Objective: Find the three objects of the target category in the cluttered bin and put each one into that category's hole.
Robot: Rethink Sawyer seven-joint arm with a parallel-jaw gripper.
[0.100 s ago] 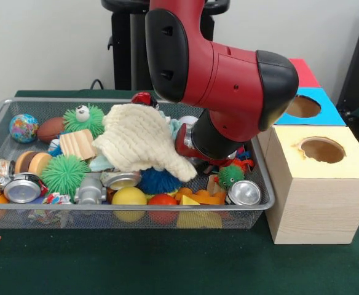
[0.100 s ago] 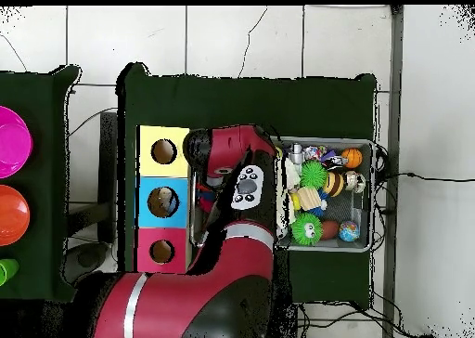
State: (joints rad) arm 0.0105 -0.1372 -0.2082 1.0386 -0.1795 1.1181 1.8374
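Observation:
A wire mesh bin (image 1: 130, 216) (image 2: 371, 197) is packed with clutter. A cream knitted cloth (image 1: 139, 141) lies over the middle. Around it are green spiky balls (image 1: 64, 174), a blue spiky ball (image 1: 158, 181), metal cans (image 1: 245, 192), a yellow ball (image 1: 129, 198), a red ball (image 1: 163, 201), a wooden block (image 1: 77, 144) and a globe ball (image 1: 23, 128). The red arm's wrist (image 1: 219, 138) reaches down into the bin's right part. The gripper below it is buried among the toys behind the cloth. Three boxes stand beside the bin, with a yellow hole (image 1: 322, 149), a blue hole (image 1: 303, 107) and a red top (image 1: 305, 70).
From overhead the arm (image 2: 237, 190) covers the bin's left half and the gap to the boxes (image 2: 162, 201). On a separate table at the left edge lie a pink disc (image 2: 11, 141) and an orange disc (image 2: 11, 215). Cables trail across the floor.

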